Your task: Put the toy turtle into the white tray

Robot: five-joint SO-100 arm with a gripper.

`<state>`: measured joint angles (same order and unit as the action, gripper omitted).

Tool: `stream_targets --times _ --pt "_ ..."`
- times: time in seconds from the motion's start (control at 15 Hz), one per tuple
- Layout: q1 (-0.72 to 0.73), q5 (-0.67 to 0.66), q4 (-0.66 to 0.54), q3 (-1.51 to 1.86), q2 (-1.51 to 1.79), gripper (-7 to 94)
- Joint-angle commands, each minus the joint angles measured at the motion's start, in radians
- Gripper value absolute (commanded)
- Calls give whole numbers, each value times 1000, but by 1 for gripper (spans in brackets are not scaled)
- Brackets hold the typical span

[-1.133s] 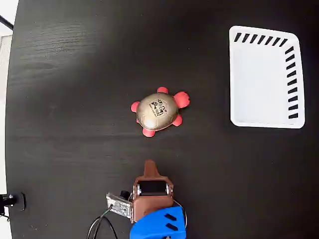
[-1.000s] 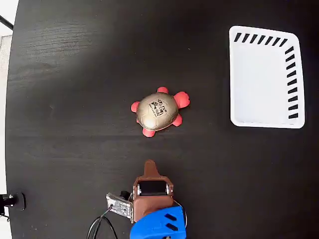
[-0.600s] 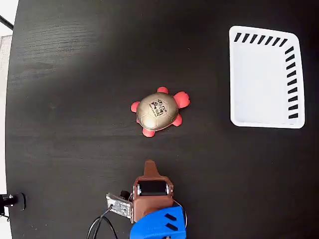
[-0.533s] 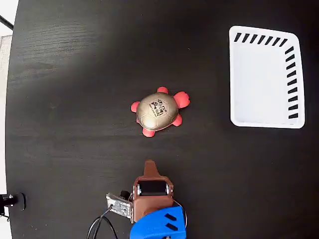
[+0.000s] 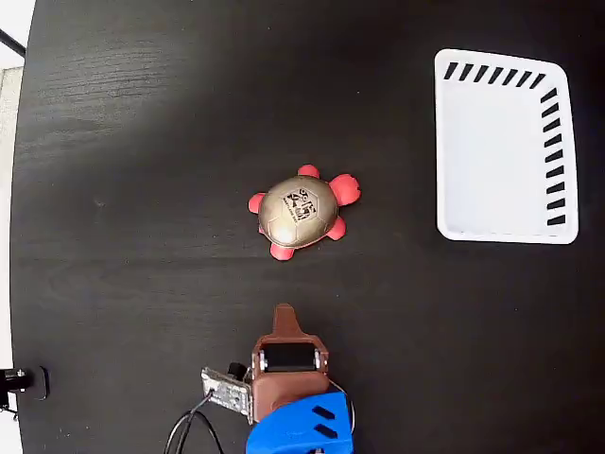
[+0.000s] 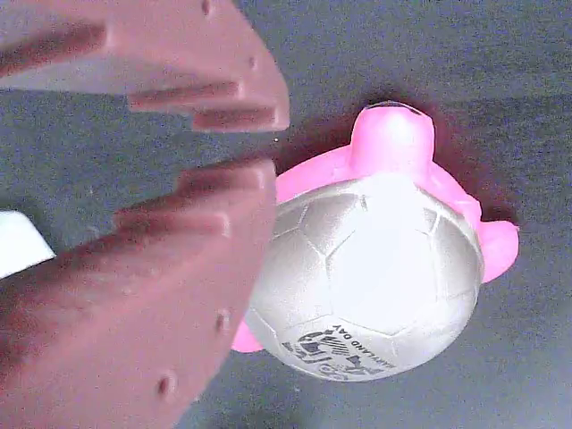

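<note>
Nothing is done yet: the toy turtle (image 5: 301, 213) sits mid-table, well apart from the empty white tray (image 5: 444, 142), while the gripper (image 6: 255, 143), fingers slightly apart, holds nothing.

From the fixed view I have the toy turtle (image 5: 301, 213) near the middle of the table (image 5: 142, 142). My gripper (image 5: 284, 314) sits at six o'clock from it, close below but apart, with the arm (image 5: 293, 407) trailing to the bottom edge. The white tray (image 5: 504, 147) lies at two o'clock from the turtle, well apart, near the right edge. In the wrist view the turtle (image 6: 375, 268) lies at three o'clock of my fingers (image 6: 197, 214).
</note>
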<state>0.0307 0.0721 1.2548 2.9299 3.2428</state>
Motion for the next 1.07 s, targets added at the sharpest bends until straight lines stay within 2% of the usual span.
stream_targets --times 0.0,0.27,0.47,0.6,0.8,1.0 --pt "14 9 9 -11 11 0" --pt "12 12 -5 -11 -14 0" --pt "41 -23 -127 -54 -199 0" --pt "23 -69 -163 -212 -408 0" --pt "-26 -176 -144 -485 -738 0" --pt "-83 -314 -54 -746 -989 0"
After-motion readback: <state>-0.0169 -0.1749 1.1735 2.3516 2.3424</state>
